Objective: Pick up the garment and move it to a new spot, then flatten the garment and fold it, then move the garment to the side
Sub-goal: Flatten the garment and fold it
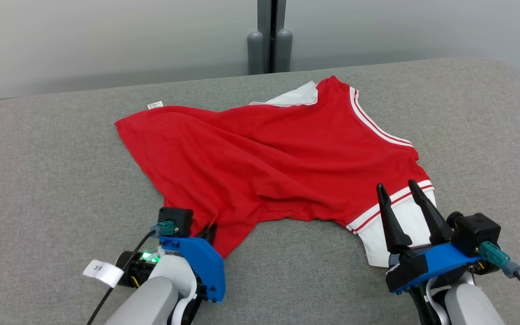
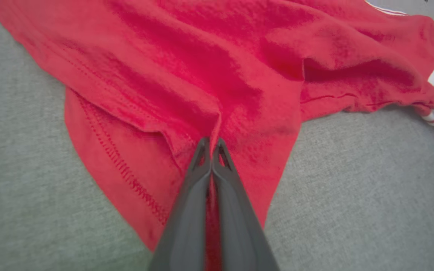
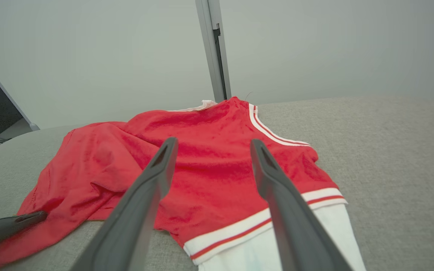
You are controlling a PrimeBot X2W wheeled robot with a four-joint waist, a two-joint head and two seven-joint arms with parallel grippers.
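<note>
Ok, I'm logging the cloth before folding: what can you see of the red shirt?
The red shirt is soft knit fabric with white sleeves and red-and-white striped trim, a small white label at its far edge. It lies rumpled, spread on the grey padded table. The left gripper is shut on its near hem corner; the right gripper is open over the near sleeve.
</note>
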